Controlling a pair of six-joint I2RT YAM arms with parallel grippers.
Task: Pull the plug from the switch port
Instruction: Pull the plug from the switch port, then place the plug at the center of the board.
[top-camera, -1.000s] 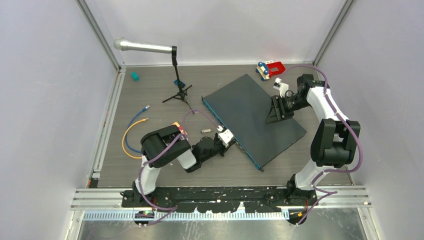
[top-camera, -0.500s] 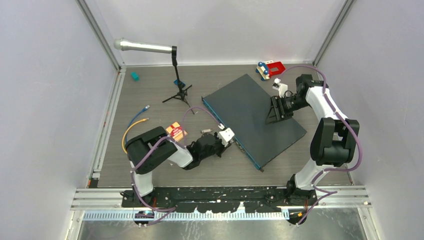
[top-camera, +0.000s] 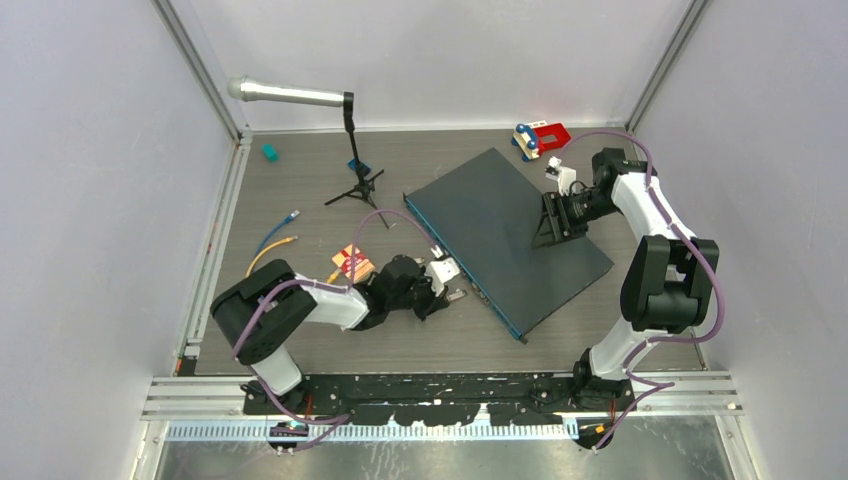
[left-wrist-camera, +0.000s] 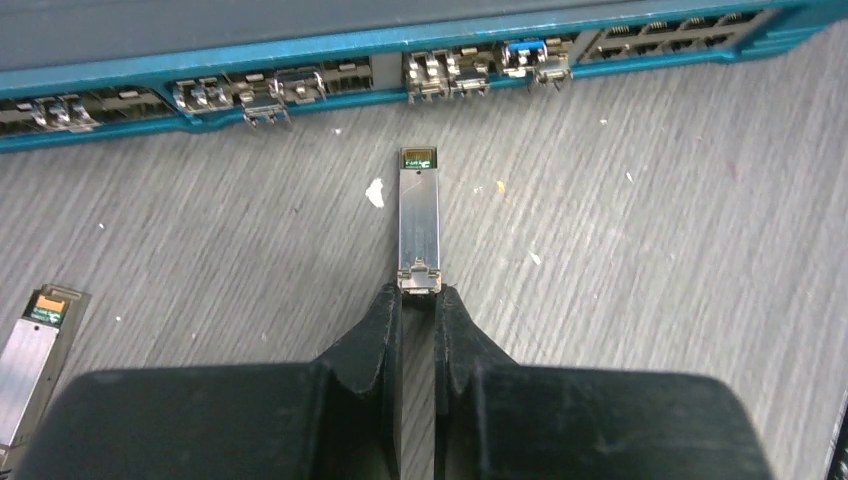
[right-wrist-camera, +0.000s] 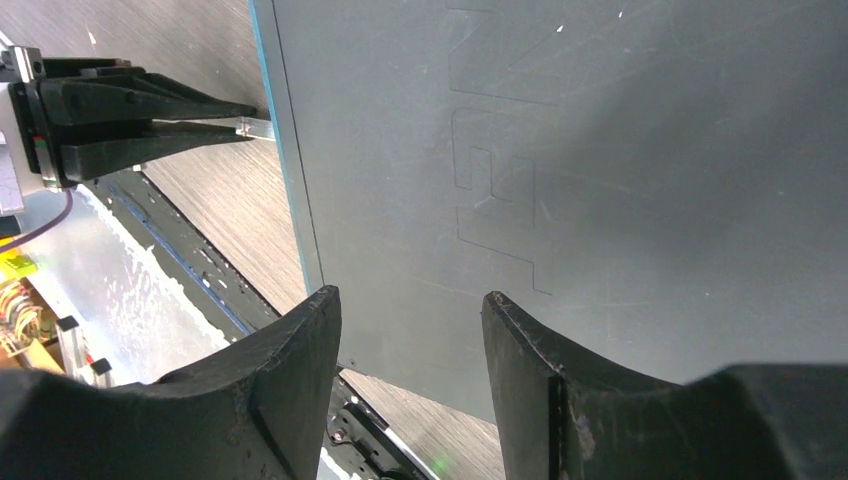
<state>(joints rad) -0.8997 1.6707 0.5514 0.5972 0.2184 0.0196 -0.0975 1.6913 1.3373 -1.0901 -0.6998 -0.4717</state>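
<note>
1. Since a second ago the left arm (top-camera: 300, 300) has swung its elbow out to the left and drawn back from the switch (top-camera: 510, 235), taking the plug (left-wrist-camera: 418, 215) out of its port; the right arm (top-camera: 660, 270) has stayed put.
2. On the grey wood-grain surface (top-camera: 300, 180) the switch lies flat, turned at an angle right of the middle, its blue front edge facing near-left.
3. Over the switch's dark top, near its right side, the right gripper (right-wrist-camera: 410, 298) has its fingers spread wide; whether they press on the lid I cannot tell.
4. Low and just near-left of the blue edge, the left gripper (left-wrist-camera: 418, 296) has its fingers almost pressed together, pinching the plug's latch end.
5. The plug, a slim silver module, points straight at the row of ports, its contact tip apart from the edge.
6. A second silver module (left-wrist-camera: 35, 335) lies on the surface to the left of that gripper, untouched.
</note>
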